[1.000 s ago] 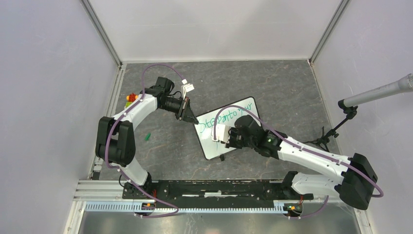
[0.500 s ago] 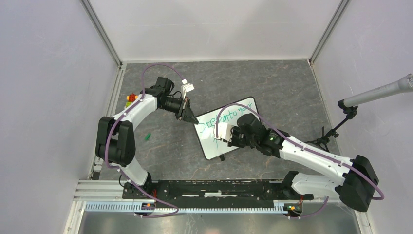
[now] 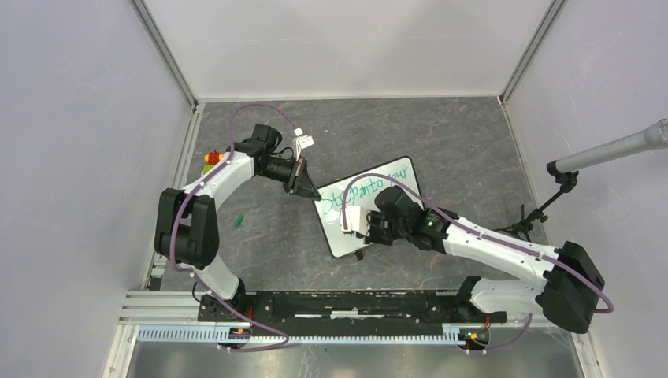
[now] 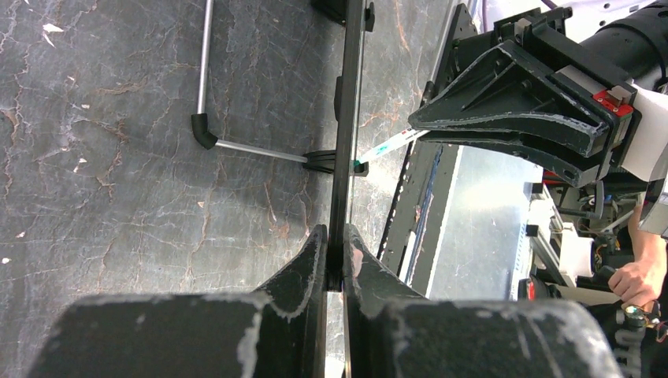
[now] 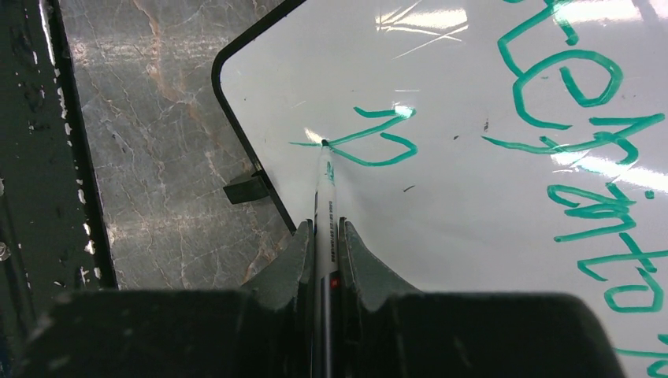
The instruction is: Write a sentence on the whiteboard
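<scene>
The whiteboard lies tilted in the middle of the table, black-framed, and fills the right wrist view. Green writing runs along its far edge; a first letter of a second line sits near the board's corner. My left gripper is shut on the board's upper-left edge, seen edge-on as a dark strip. My right gripper is shut on a white marker whose tip touches the board. The marker also shows in the left wrist view.
A wire stand props the board from behind. A small green piece lies on the table left of the board. A red-and-yellow object sits by the left wall. A microphone on a stand reaches in from the right.
My right gripper has moved with the marker slightly nearer, close to the board's lower-left corner, starting a second line. The left gripper and board have not moved.
</scene>
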### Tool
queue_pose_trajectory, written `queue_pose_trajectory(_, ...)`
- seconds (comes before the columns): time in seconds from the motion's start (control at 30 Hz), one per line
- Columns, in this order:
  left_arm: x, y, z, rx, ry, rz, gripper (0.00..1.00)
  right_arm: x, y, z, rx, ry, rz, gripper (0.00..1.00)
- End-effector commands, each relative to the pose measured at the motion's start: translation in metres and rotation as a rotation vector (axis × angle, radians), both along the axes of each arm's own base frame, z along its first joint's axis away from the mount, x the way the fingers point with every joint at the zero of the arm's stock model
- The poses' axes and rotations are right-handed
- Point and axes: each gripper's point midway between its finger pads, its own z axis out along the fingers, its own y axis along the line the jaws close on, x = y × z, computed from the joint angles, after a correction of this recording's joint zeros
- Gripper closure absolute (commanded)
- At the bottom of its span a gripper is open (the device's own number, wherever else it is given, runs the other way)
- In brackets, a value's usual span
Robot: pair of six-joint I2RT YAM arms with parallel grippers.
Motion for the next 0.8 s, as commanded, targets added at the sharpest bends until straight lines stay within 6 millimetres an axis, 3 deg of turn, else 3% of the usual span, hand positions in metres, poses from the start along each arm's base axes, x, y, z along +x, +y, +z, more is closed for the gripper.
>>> queue_pose_trajectory(0.0, 0.006, 0.002, -0.007, 0.028, -0.053, -0.006, 0.98, 0.010, 0.018, 0.022, 0.060, -0.034, 0.006, 1.00)
queue_pose_trajectory(0.37, 0.006, 0.001, -0.008, 0.024, -0.050, -0.008, 0.98, 0.012, -0.002, 0.038, 0.080, -0.084, -0.048, 1.00)
queue_pose_trajectory(0.6, 0.006, 0.001, -0.008, 0.025, -0.052, -0.008, 0.98, 0.026, -0.020, 0.039, 0.114, -0.074, -0.126, 1.00)
queue_pose_trajectory(0.77, 0.006, 0.001, -0.008, 0.025, -0.050, -0.008, 0.98, 0.026, -0.021, 0.038, 0.147, -0.051, -0.140, 1.00)
